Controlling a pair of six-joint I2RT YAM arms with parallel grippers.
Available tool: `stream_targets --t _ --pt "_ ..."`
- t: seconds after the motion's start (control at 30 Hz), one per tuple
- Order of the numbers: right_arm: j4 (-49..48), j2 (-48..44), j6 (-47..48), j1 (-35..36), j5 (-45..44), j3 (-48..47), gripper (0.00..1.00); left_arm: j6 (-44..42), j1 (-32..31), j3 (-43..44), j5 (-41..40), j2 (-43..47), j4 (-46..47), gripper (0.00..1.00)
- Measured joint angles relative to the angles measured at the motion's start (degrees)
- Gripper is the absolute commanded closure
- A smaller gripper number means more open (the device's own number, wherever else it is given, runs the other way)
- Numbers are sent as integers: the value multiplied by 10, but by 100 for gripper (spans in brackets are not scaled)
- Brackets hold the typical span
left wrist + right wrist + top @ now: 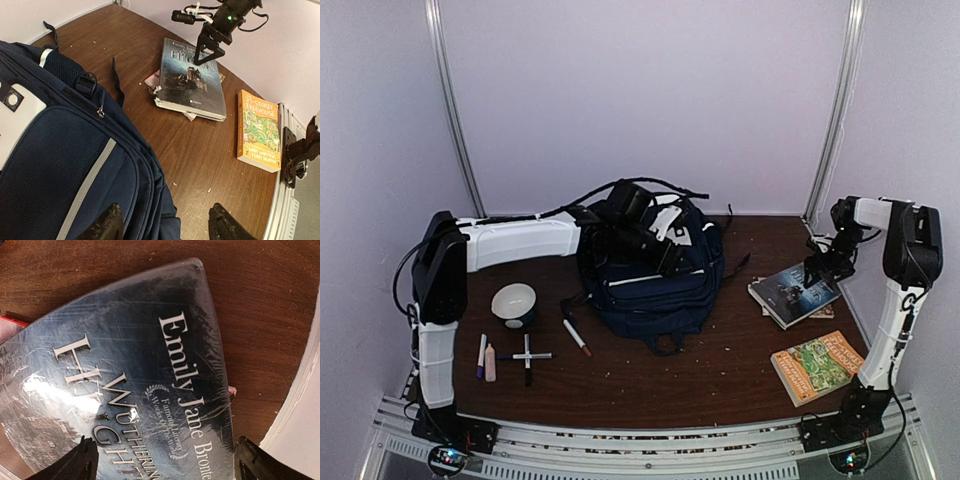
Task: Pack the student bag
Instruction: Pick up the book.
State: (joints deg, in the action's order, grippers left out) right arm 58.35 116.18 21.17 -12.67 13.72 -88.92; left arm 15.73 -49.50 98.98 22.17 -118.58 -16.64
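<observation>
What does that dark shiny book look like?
The dark book is Wuthering Heights by Emily Jane Bronte, with silver letters and a gloomy building on its shiny, scuffed cover. It lies closed and face up, right of the student bag, on something thin and reddish on the brown table. The open right tool hovers above it.

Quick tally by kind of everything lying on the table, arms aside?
Navy-blue fabric backpack: 1
White round bowl: 1
Books, dark glossy one and orange paperback: 2
Slim pens or markers: 4
Short pinkish stick: 1
Reddish sheet under dark book: uncounted
Total: 9
</observation>
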Motion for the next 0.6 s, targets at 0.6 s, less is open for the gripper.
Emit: stream_targets --t 0.6 --pt "20 14 1 2 2 -23 10 83 -9 234 102 -228 -46 29"
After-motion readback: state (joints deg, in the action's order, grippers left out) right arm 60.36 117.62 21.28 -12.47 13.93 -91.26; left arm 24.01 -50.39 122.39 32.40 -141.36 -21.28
